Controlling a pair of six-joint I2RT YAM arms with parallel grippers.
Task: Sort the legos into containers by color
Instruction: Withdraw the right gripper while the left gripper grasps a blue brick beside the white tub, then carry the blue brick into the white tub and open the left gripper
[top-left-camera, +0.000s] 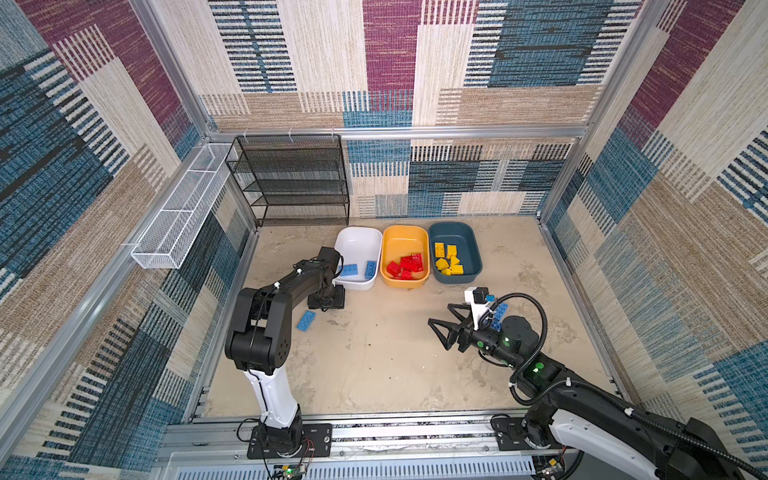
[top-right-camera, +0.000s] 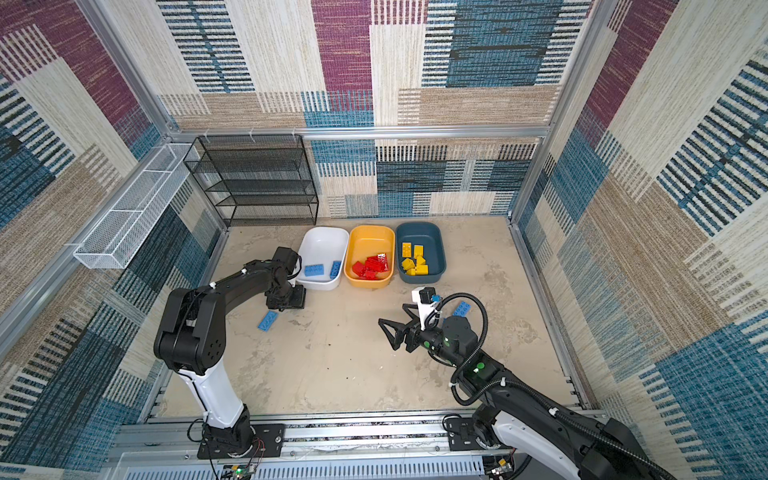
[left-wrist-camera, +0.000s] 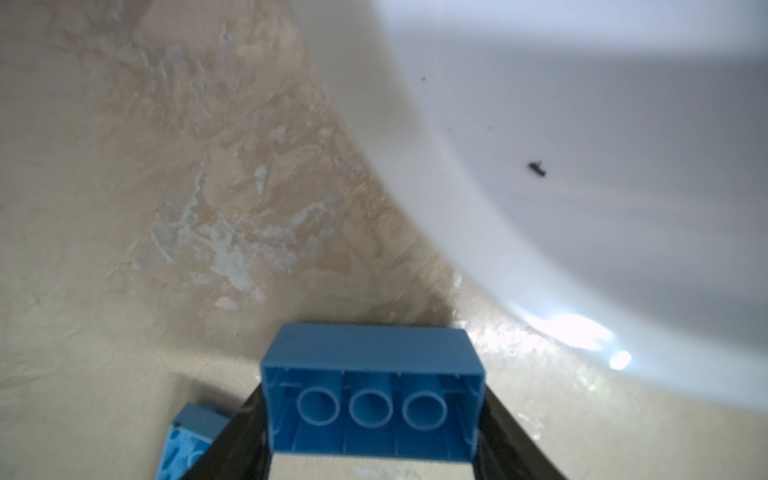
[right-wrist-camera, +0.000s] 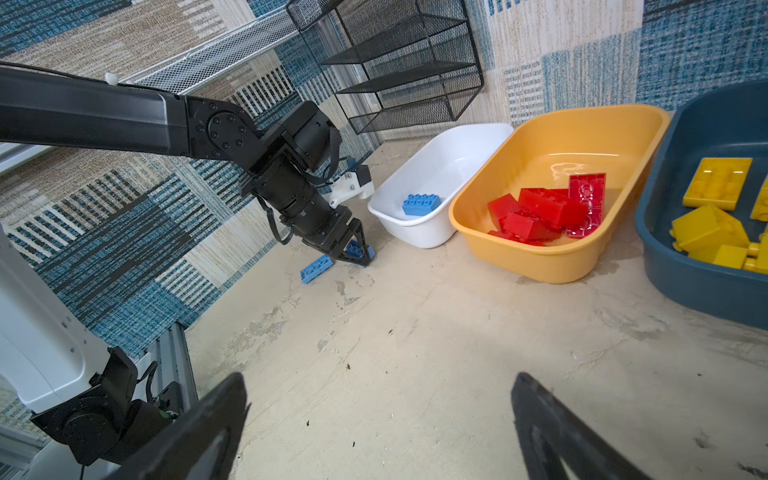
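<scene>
Beige counter (top-left-camera: 395, 374): red plastic bricks (top-left-camera: 408, 266), yellow bricks (top-left-camera: 449, 262) lying sorted; left hand (right-wrist-camera: 356, 253) is gripping a blue brick (left-wrist-camera: 372, 361), two others (top-left-camera: 306, 321) waiting; right hand (top-left-camera: 439, 313) gaping.

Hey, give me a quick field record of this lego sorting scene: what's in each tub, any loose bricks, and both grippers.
white tub: two blue bricks
yellow-orange tub: red bricks
teal tub: yellow bricks
floor: loose blue brick near the left arm; second loose blue brick beside the right arm
left gripper: closed on the held blue brick, beside the white tub
right gripper: open, empty
</scene>
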